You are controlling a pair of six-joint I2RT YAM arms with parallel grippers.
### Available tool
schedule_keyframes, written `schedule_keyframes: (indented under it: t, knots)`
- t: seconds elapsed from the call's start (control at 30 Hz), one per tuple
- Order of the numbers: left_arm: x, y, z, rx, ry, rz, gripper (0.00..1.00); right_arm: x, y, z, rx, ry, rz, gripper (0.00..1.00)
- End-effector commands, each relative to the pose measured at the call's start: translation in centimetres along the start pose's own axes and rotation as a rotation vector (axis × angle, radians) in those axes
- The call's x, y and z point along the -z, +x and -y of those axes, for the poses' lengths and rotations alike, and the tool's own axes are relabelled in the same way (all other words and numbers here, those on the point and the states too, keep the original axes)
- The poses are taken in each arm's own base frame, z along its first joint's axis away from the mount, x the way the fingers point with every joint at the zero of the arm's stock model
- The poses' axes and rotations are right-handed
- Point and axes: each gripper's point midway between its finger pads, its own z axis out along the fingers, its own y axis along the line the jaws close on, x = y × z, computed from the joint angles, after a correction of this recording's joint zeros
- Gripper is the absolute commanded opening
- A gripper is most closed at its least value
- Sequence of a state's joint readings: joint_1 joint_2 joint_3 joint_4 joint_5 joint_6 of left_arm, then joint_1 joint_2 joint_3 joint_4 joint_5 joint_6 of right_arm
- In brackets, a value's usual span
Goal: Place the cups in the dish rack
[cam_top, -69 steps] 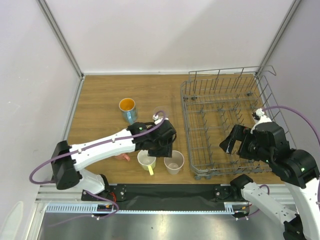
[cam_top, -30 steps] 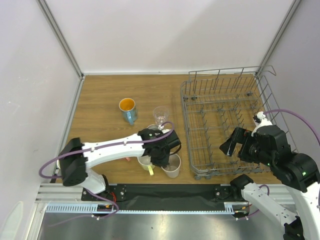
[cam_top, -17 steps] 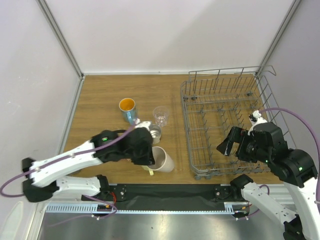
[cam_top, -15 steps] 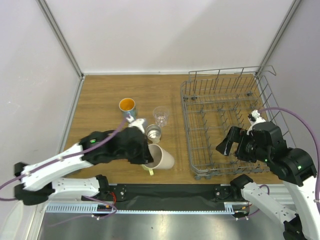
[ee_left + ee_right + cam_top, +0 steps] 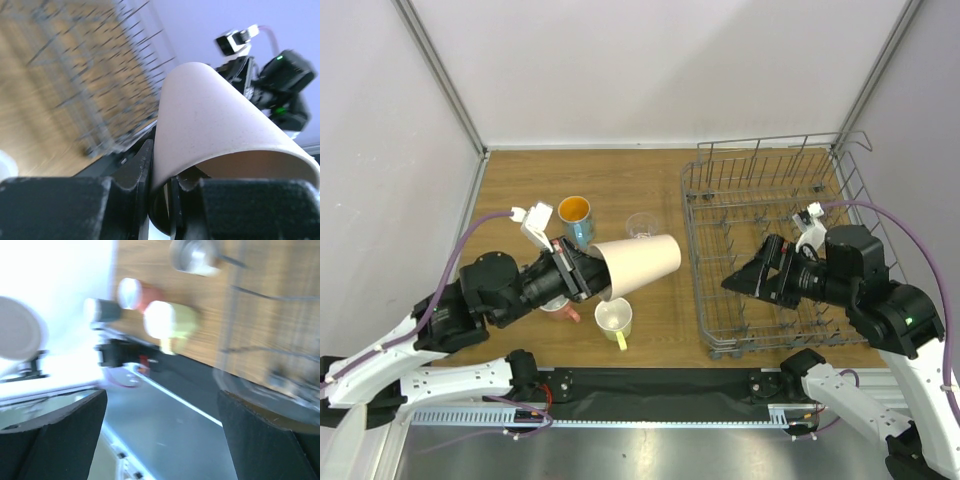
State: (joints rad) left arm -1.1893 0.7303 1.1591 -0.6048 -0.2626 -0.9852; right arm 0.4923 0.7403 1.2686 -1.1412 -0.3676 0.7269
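My left gripper is shut on the rim of the beige cup and holds it on its side high above the table. In the left wrist view one finger is inside the beige cup and one outside, at the gripper. The blue cup with orange inside, the clear glass, the yellow-cream cup and the partly hidden pink cup stand on the table. My right gripper is open and empty over the dish rack.
The right wrist view is blurred and shows a steel cup, the pink cup and the yellow-cream cup on the wood, with the rack wires close by. The rack also shows blurred in the left wrist view.
My left gripper has lifted the beige cup off the table and tipped it on its side. My right gripper has swung left over the rack, staying open.
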Motion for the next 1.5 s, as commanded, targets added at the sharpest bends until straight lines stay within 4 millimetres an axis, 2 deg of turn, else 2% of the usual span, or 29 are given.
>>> schedule_keyframes:
  t: [0.0,0.03,0.1,0.13,0.33,0.43,0.57,0.63,0.7,0.83,1.03,1.47]
  knots:
    - [-0.7,-2.6,3.8,0.027,0.170,0.133,0.00,1.5,-1.8,-6.6,-0.012,-0.279,0.036,1.00]
    - [-1.0,-2.3,3.8,0.025,0.181,0.128,0.00,1.9,-2.4,-8.2,0.003,-0.357,0.046,1.00]
    - [-1.0,-2.8,4.8,0.034,0.229,0.153,0.00,2.0,-2.7,-9.6,-0.026,-0.427,0.038,1.00]
    - [-1.2,-2.7,4.8,0.033,0.237,0.157,0.00,2.8,-3.1,-11.2,-0.044,-0.501,0.045,1.00]
    - [-1.2,-3.2,6.0,0.023,0.315,0.196,0.00,4.3,-4.5,-14.4,-0.131,-0.677,0.060,1.00]
    - [-1.2,-3.3,6.7,0.020,0.359,0.210,0.00,4.7,-5.0,-15.1,-0.145,-0.709,0.070,1.00]
    - [-2.0,-3.1,7.7,-0.049,0.395,0.210,0.00,4.9,-5.5,-15.9,-0.203,-0.733,0.051,1.00]
    - [-2.4,-2.7,8.4,-0.144,0.428,0.203,0.00,4.8,-6.0,-16.1,-0.256,-0.729,0.045,1.00]
    - [-3.1,-2.2,8.4,-0.261,0.426,0.188,0.00,4.8,-6.3,-16.2,-0.310,-0.721,0.039,1.00]
    - [-3.1,-2.2,8.7,-0.397,0.434,0.192,0.00,5.4,-6.5,-16.9,-0.327,-0.747,0.027,1.00]
    - [-2.5,-2.9,9.6,-0.424,0.490,0.245,0.00,5.4,-6.4,-17.1,-0.327,-0.748,0.011,1.00]
    - [-4.4,-2.7,11.1,-0.515,0.495,0.219,0.00,4.2,-5.4,-17.2,-0.332,-0.739,-0.054,1.00]
